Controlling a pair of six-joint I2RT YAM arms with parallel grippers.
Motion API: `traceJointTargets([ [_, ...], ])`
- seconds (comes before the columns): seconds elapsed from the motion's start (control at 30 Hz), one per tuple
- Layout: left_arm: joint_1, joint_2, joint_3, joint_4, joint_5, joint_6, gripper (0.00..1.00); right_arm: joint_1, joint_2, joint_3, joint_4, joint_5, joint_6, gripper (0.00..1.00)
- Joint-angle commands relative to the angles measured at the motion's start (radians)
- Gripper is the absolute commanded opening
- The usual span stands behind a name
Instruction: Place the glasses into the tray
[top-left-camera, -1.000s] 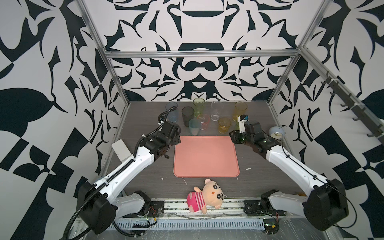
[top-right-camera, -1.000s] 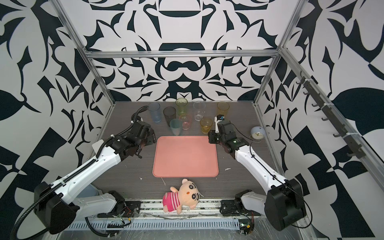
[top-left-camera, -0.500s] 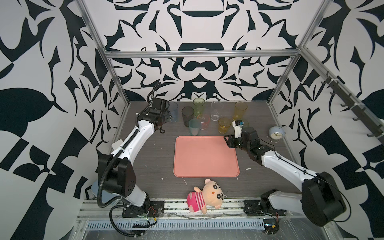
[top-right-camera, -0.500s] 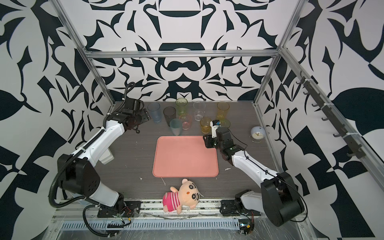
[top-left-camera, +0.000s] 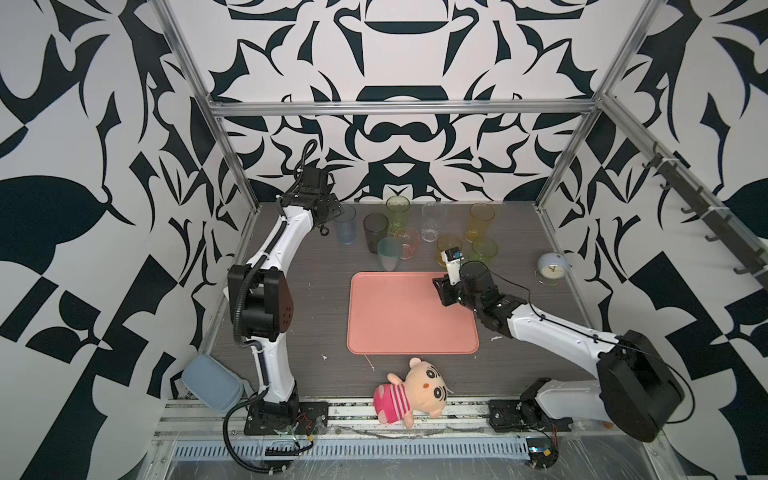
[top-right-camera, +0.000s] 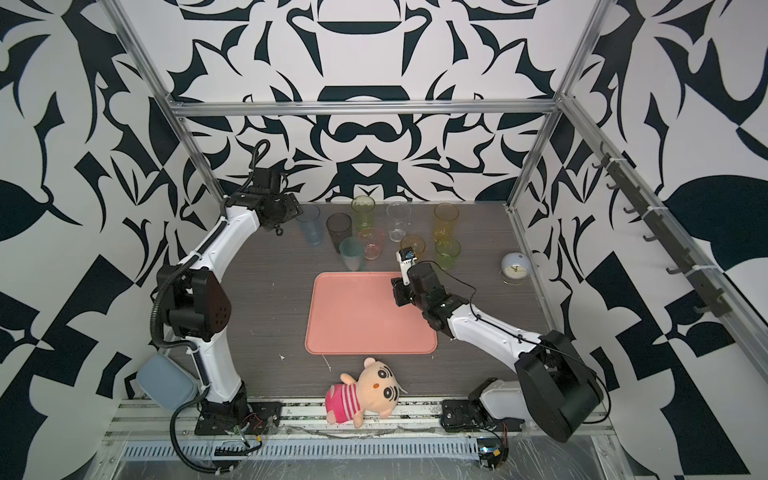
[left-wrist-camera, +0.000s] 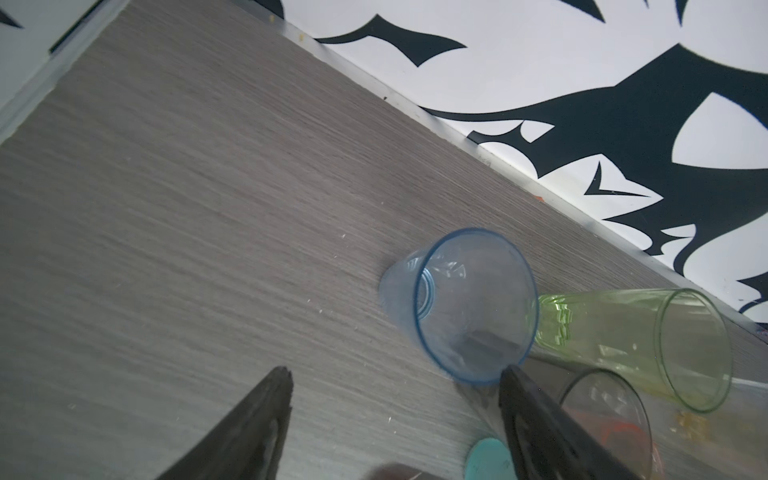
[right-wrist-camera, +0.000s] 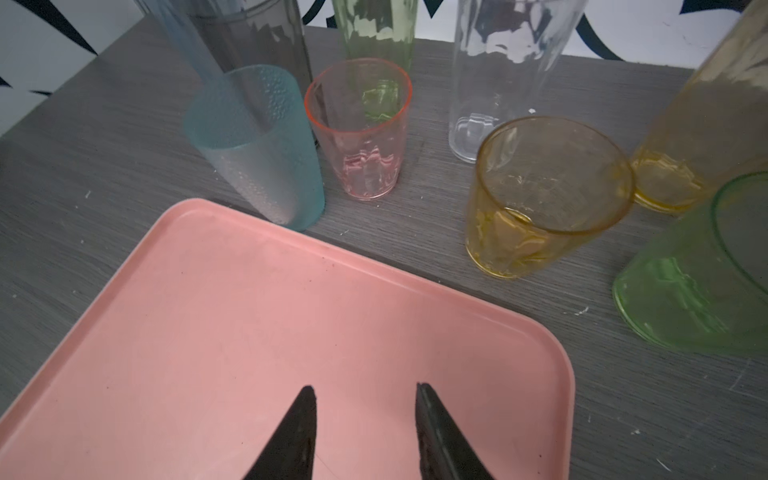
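The salmon-pink tray (top-left-camera: 399, 320) (top-right-camera: 357, 324) lies mid-table with nothing on it. Behind it stand several glasses: blue-grey (top-left-camera: 345, 226) (left-wrist-camera: 469, 307), smoky (top-left-camera: 375, 230), tall green (top-left-camera: 397, 212), clear (top-left-camera: 433, 220), tall yellow (top-left-camera: 480, 220), teal (top-left-camera: 388, 257) (right-wrist-camera: 257, 145), pink (top-left-camera: 406, 243) (right-wrist-camera: 361, 129), amber (top-left-camera: 448, 247) (right-wrist-camera: 544, 195) and short green (top-left-camera: 484, 249). My left gripper (top-left-camera: 330, 212) (left-wrist-camera: 397, 374) is open and empty just left of the blue-grey glass, one fingertip at its rim. My right gripper (top-left-camera: 438, 286) (right-wrist-camera: 365, 388) hovers open and empty over the tray's far right corner.
A plush doll (top-left-camera: 411, 390) lies at the front edge below the tray. A small round clock (top-left-camera: 550, 268) stands by the right wall. A grey-blue pad (top-left-camera: 212, 382) sits at the front left corner. Patterned walls and metal posts close in the table.
My left arm swung from beside the tray's left edge to the back left, next to the blue-grey glass. My right gripper shifted slightly left and lower over the tray's far right corner.
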Motion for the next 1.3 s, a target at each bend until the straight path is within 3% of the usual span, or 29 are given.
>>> traceJointTargets([
  [0.0,0.003,0.053,0.085,-0.105,0.016,0.011,0.8,0.013,0.002,0.043,0.024,0.08,-0.046,0.42],
  [0.5,0.004,0.245,0.329,-0.221,0.037,0.038,0.68,0.052,0.021,0.047,0.043,0.127,-0.053,0.42],
  [1.27,0.004,0.31,0.352,-0.252,0.031,0.062,0.36,0.076,0.065,0.077,0.018,0.154,-0.065,0.4],
])
